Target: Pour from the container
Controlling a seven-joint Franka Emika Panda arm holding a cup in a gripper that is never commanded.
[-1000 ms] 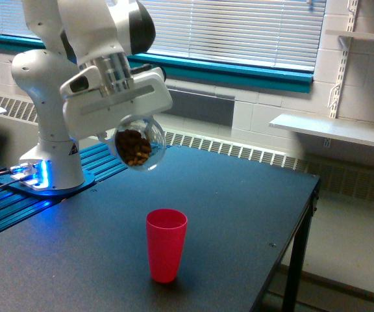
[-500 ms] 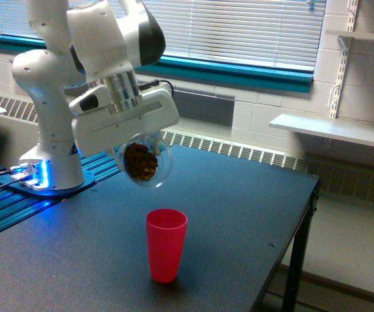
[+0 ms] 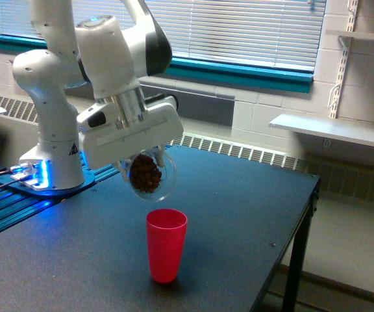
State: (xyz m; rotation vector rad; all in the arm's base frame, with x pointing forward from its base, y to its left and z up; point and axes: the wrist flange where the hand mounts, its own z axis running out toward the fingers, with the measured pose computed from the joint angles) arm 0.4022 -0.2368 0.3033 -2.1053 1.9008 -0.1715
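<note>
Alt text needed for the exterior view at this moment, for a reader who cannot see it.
A white robot arm's gripper holds a small clear rounded plastic cup of brown nut-like pieces, tilted, above an upright opaque red plastic cup on a dark table. No pieces are visibly falling, and window blinds fill the background.

A red cup (image 3: 166, 244) stands upright on the dark table (image 3: 239, 214).

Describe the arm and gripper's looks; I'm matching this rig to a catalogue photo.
The arm has glossy white, rounded segments with a black joint cap. Its base bears a small triangular warning sticker and glows blue. The gripper has a white, boxy body on a silver flange.
</note>
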